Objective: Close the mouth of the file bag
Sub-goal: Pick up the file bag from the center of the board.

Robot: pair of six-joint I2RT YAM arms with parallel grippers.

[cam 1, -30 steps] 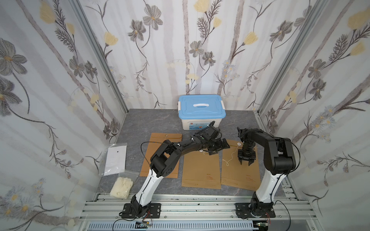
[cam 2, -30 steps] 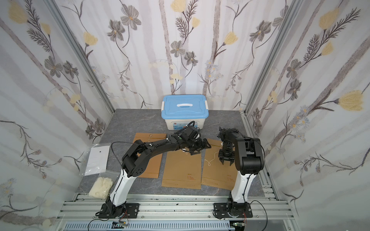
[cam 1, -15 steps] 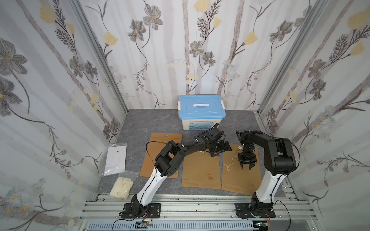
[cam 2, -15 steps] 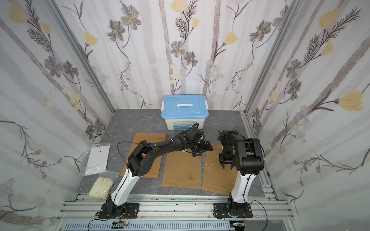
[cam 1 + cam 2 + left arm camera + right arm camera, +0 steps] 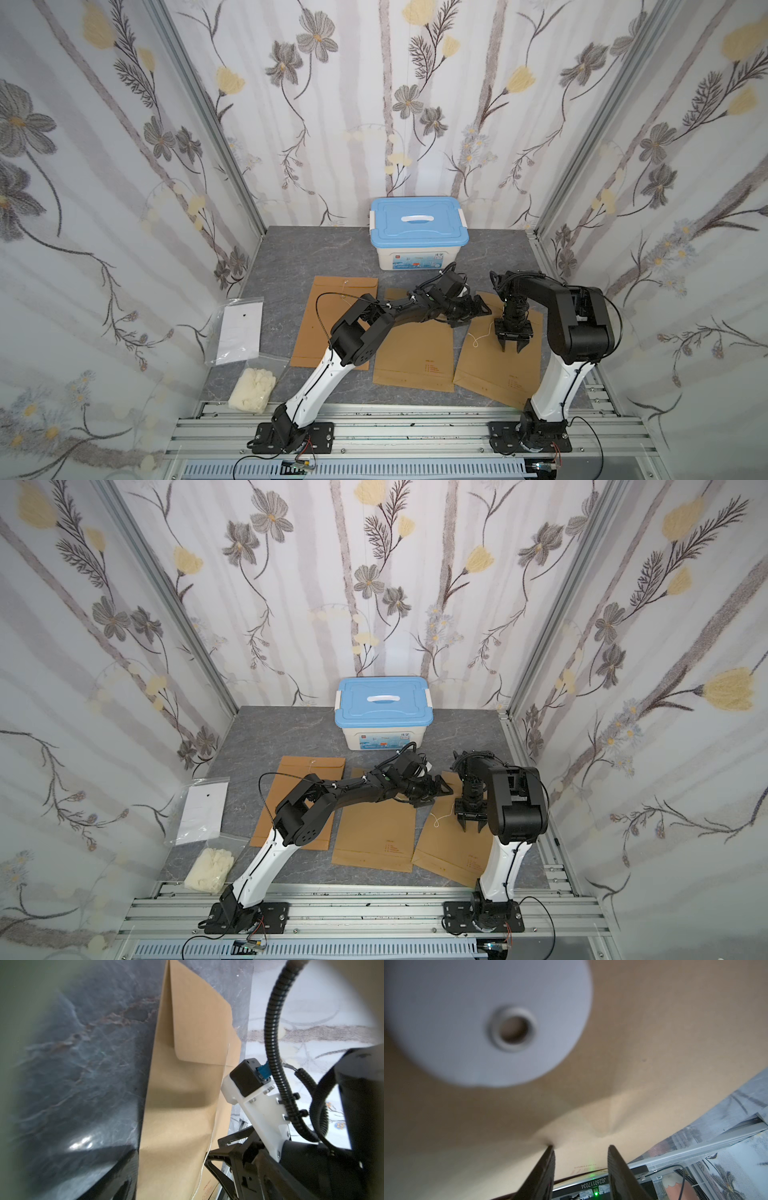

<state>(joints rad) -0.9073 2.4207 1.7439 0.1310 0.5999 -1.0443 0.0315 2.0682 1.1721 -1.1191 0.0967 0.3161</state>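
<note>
Grey, marble-patterned tabletop [image 5: 291, 257] carries everything here, with the blue-lidded storage box [image 5: 419, 232] at its far edge as the landmark. Three brown kraft file bags lie flat in a row on the robot's side of that box. One lies toward the robot's left of the box [image 5: 328, 307], one directly before it [image 5: 415, 357], and the task's file bag [image 5: 490, 365] toward the robot's right of it, turned at a slight angle. A clear plastic bag [image 5: 241, 328] with a white sheet inside lies well to the left of the box, and a bagged white wad [image 5: 252, 390] lies farther from the box on the same side.

The left pincer [image 5: 471, 313] hovers at the box-side end of the task's file bag, its jaws apart with nothing visibly between them. In the left wrist view the flap [image 5: 197, 1022] is folded over the bag's face.

The right pincer [image 5: 512, 348] points down on the same bag, farther from the box. Its fingers [image 5: 546, 1167] stand apart and grip nothing, one tip denting the paper. A white closure disc [image 5: 477, 1022] shows blurred in the right wrist view. A thin pale string [image 5: 478, 338] curls on the bag beside the right pincer.
</note>
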